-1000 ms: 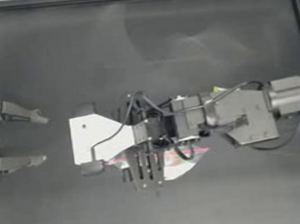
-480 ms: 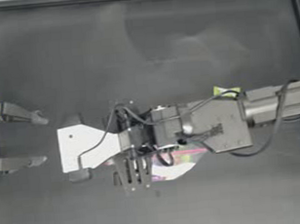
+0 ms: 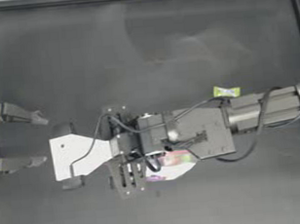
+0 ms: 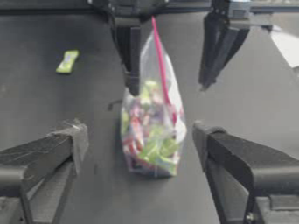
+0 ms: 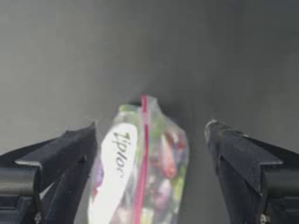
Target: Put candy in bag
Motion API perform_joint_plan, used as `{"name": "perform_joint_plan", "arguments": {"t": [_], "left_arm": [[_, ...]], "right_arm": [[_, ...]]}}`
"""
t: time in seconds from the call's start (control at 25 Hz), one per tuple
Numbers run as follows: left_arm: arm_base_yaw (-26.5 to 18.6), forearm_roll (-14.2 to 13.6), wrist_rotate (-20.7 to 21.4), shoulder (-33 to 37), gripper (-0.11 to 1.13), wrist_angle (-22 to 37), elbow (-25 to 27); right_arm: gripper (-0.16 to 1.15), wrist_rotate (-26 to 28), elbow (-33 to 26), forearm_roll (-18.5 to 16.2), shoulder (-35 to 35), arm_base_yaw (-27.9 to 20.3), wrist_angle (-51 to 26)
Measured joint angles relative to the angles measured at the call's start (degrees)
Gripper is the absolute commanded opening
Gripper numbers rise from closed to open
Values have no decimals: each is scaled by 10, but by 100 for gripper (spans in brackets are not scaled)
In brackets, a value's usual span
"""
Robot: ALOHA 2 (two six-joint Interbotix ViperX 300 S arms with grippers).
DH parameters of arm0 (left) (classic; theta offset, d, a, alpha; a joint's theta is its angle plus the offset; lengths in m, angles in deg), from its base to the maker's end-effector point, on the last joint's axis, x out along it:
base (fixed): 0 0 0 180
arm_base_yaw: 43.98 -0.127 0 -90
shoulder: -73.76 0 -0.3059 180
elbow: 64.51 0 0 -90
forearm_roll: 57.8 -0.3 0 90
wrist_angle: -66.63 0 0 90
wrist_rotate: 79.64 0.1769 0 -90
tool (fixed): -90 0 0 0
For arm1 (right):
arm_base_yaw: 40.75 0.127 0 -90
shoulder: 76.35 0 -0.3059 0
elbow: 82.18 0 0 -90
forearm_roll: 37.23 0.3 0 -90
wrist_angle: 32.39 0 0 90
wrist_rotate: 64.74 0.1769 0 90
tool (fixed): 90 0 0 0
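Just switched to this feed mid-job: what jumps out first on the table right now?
The right end effector has reached across to the table's middle near the front, its jaws open on either side of the bag, which stands up with its pink seal strip running up its edge. The candy lies alone on the table toward the right, beside the right arm, not in the bag. The left end effector waits open at the left edge.

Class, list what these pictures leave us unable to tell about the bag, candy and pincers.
- Top view: right arm covers most of the bag.
- Wrist views: seal strip edge-on; open or zipped, unclear.
- Right wrist view: edge cuts off bag's base, inside the open right pincer.
- Candy: too small to read its wrapper.
- Left pincer, parked left, hides nothing.
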Motion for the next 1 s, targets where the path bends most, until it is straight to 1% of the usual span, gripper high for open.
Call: {"name": "perform_joint_plan", "arguments": {"t": [0.16, 0.52, 1.0], "left_arm": [[0, 1, 0, -1, 101, -1, 1], [0, 1, -1, 2, 101, -1, 2], [0, 1, -1, 6, 101, -1, 5]], "right_arm": [[100, -1, -4, 0, 9, 1, -2], [99, -2, -10, -11, 19, 1, -4], [83, -8, -24, -12, 35, 2, -15]]}}
